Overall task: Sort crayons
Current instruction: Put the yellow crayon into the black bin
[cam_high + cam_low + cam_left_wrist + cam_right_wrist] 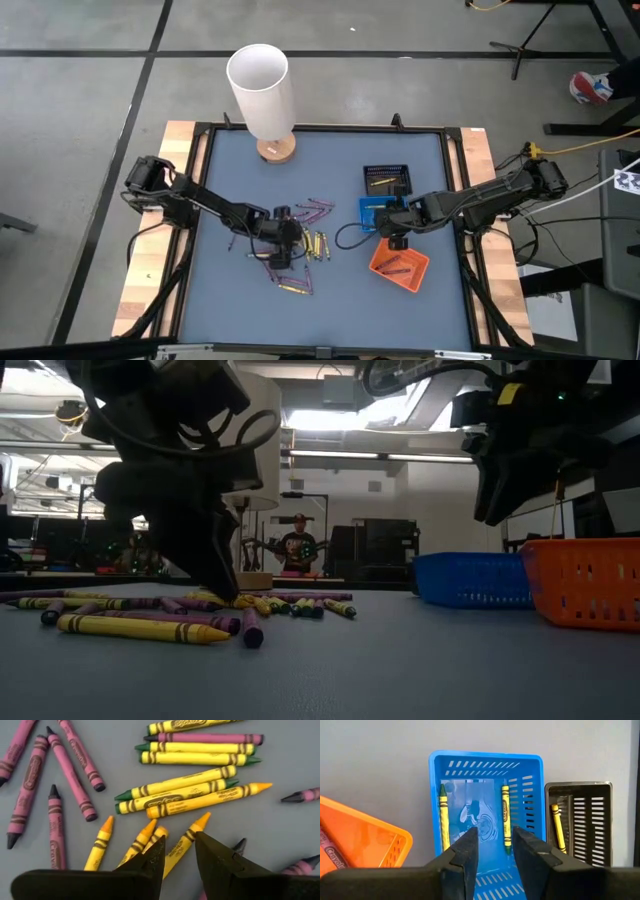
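Several yellow and purple crayons point(310, 240) lie loose on the grey table left of centre, also seen close up as crayons point(185, 795). My left gripper point(179, 842) is open, low over the pile point(285, 240); its fingertips stand on either side of a yellow-orange crayon point(187, 837) without touching it. My right gripper point(495, 832) hangs open and empty above the blue tray point(485, 765), which holds two green-tipped yellow crayons point(505, 815). The black tray point(580, 820) holds a yellow crayon. The orange tray point(365, 835) holds two purple ones.
The three trays stand right of centre: black point(387, 180) farthest, blue point(372, 210), orange point(400, 265) nearest. A white cylinder on a wooden foot point(262, 95) stands at the far edge. A black cable loop point(348, 238) lies between the pile and the trays.
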{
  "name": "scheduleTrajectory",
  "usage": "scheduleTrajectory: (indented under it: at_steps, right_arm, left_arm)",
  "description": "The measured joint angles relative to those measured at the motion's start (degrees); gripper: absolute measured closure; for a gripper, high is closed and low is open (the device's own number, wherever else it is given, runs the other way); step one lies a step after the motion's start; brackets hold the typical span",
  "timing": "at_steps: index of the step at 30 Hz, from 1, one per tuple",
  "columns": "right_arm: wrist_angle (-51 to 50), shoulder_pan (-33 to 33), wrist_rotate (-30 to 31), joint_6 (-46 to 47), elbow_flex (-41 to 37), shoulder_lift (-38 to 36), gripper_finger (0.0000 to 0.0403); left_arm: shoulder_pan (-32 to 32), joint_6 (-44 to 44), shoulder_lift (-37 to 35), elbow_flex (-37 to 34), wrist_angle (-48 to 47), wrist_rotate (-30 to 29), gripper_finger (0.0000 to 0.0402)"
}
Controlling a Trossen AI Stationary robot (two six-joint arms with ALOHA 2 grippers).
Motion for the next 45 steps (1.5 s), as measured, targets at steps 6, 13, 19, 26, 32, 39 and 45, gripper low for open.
scheduleTrajectory:
  at_steps: [6, 13, 19, 26, 32, 39, 45]
  right_arm:
    - [-0.02, 0.0, 0.0, 0.0, 0.0, 0.0, 0.0283]
    - [-0.04, 0.0, 0.0, 0.0, 0.02, 0.0, 0.0283]
    - [-0.04, 0.0, 0.0, 0.0, 0.02, 0.0, 0.0283]
    - [-0.02, 0.0, 0.0, -0.35, 0.02, 0.0, 0.0283]
    - [-0.04, 0.0, 0.0, -0.44, 0.02, 0.0, 0.0283]
    - [-0.02, 0.0, 0.0, -0.48, 0.02, 0.0, 0.0283]
    - [-0.04, 0.0, 0.0, -0.46, 0.02, 0.0, 0.0283]
  left_arm:
    - [0.46, 0.07, 0.0, 0.0, -2.11, 1.68, 0.031]
    - [0.43, 6.35, -0.04, 0.02, -3.39, 2.82, 0.031]
    - [1.34, 9.78, -0.04, 0.02, -3.57, 3.31, 0.031]
    - [3.8, 11.89, -0.04, 0.02, -3.65, 8.17, 0.031]
    - [5.32, 11.92, -0.04, 0.02, -3.74, 10.41, 0.031]
    - [5.52, 11.93, -0.04, 0.02, -3.74, 10.48, 0.031]
    - [5.52, 11.96, -0.04, 0.02, -3.76, 10.49, 0.0338]
